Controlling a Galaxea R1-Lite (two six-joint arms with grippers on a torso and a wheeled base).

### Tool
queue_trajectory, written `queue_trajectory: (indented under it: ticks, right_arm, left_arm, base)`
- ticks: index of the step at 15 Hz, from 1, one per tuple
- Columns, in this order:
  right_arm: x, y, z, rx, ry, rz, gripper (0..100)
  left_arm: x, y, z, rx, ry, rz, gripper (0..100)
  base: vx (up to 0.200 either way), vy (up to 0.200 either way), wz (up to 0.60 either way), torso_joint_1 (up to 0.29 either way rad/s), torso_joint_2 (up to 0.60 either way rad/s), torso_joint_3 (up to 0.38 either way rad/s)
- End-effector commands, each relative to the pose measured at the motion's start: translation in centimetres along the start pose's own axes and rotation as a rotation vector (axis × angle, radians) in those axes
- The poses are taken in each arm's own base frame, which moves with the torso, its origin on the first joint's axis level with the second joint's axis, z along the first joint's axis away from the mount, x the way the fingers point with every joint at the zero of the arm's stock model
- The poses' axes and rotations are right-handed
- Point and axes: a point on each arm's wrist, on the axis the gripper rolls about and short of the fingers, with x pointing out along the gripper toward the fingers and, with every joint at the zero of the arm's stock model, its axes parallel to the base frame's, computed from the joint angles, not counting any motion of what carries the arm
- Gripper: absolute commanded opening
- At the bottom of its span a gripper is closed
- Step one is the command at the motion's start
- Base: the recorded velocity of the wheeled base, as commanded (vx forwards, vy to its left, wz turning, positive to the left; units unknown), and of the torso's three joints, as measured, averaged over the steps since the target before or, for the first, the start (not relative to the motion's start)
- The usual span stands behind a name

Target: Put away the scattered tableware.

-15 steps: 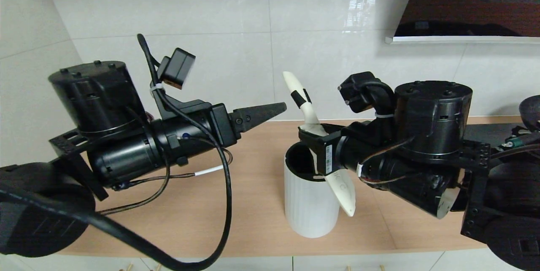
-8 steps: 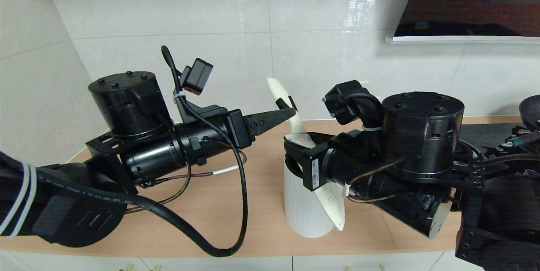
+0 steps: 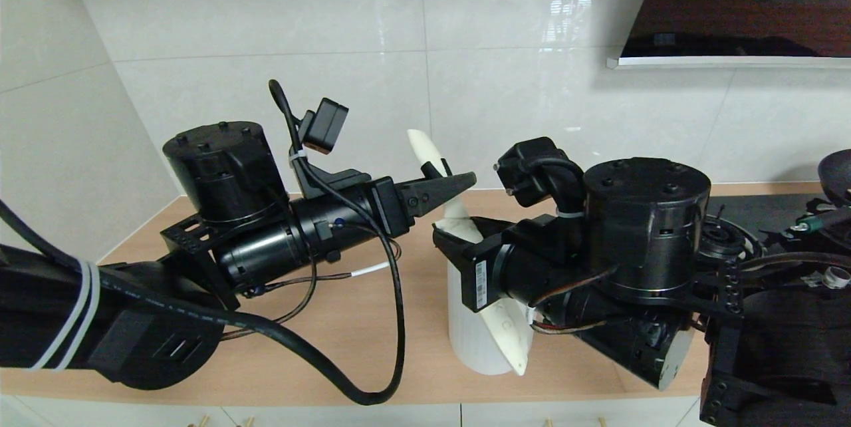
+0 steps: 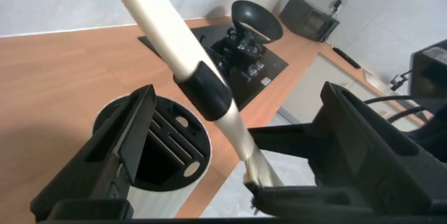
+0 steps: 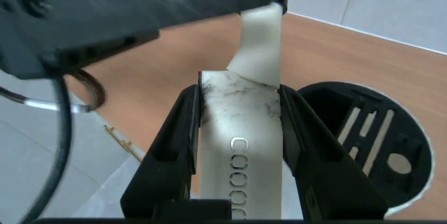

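Head view: the right gripper (image 3: 459, 244) has its fingers clenched on a white spatula (image 3: 425, 151). The spatula slants from 11 o'clock to 5 o'clock across the white holder (image 3: 473, 340) on the worktop (image 3: 346, 327). The left gripper (image 3: 462, 182) meets the handle from 9 o'clock.

Left wrist view: the left gripper (image 4: 239, 100) fingers are released and spread either side of the spatula (image 4: 160, 21), above the holder (image 4: 171, 151).

Right wrist view: the right gripper (image 5: 241, 112) is grasping the spatula (image 5: 241, 147) blade, near the holder (image 5: 363, 147).

Black cylindrical joint housings (image 3: 219, 167), top screws; tapered left gripper (image 4: 236, 104); thick cable (image 3: 362, 400) at 6 o'clock; white zip ties (image 3: 76, 310) at 8; barcode sticker (image 3: 480, 275).
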Motion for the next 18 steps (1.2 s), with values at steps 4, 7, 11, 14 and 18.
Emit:
queue_trajectory:
  ticks: [4, 7, 11, 14, 18]
  right_arm:
    - [0.39, 0.22, -0.47, 0.003, -0.004, 0.007, 0]
    - [0.32, 0.41, -0.58, 0.002, 0.0, 0.013, 0]
    - [0.21, 0.98, -0.98, -0.002, 0.012, 0.029, 0]
    - [0.18, 1.02, -1.02, -0.004, 0.014, 0.031, 0]
    - [0.14, 1.0, -1.02, -0.002, 0.013, 0.029, 0]
  left_arm:
    - [0.22, 0.06, 0.0, -0.001, -0.001, -0.002, 100]
    - [0.21, 0.01, 0.09, 0.001, -0.004, -0.004, 100]
    - [0.23, 0.04, 0.05, 0.001, -0.003, -0.004, 100]
    - [0.23, 0.04, 0.05, 0.001, -0.003, -0.004, 100]
    - [0.41, 0.3, -0.22, -0.004, 0.005, 0.001, 0]
  base:
    - [0.0, 0.0, 0.0, 0.0, 0.0, 0.0]
    - [0.0, 0.0, 0.0, 0.0, 0.0, 0.0]
    - [0.0, 0.0, 0.0, 0.0, 0.0, 0.0]
    - [0.0, 0.0, 0.0, 0.0, 0.0, 0.0]
    - [0.0, 0.0, 0.0, 0.0, 0.0, 0.0]
